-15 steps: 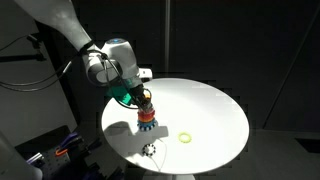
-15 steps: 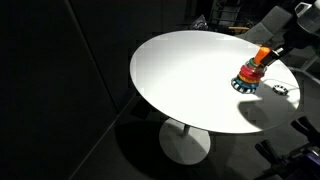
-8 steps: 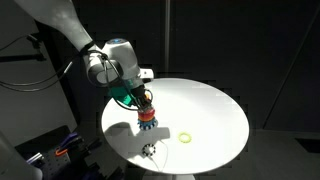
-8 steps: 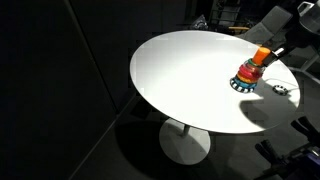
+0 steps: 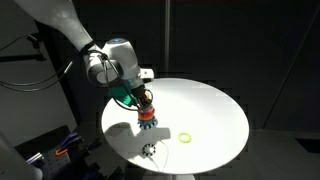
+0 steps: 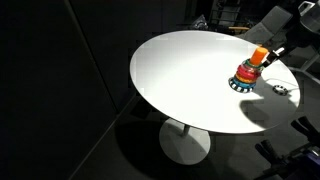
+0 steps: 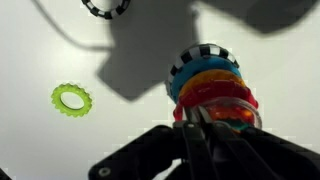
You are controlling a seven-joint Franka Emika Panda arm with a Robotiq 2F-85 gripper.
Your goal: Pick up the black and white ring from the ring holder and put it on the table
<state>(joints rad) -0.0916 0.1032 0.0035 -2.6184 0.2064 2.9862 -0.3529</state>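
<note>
Black backdrop (image 6: 50,60), perhaps a curtain, above dim floor (image 6: 110,150).

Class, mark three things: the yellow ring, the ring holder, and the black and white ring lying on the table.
yellow ring (image 7: 57,98): wrist view, left of its band.
ring holder (image 6: 259,56): exterior view, orange peg top.
black and white ring (image 7: 105,12): wrist view, its lower arc.

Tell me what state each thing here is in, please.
gripper: shut, at the stack's top.
ring holder: upright, rings stacked on it.
black and white ring: lowest in the stack.
yellow-green ring: flat on the table.
loose black and white ring: flat on the table.
</note>
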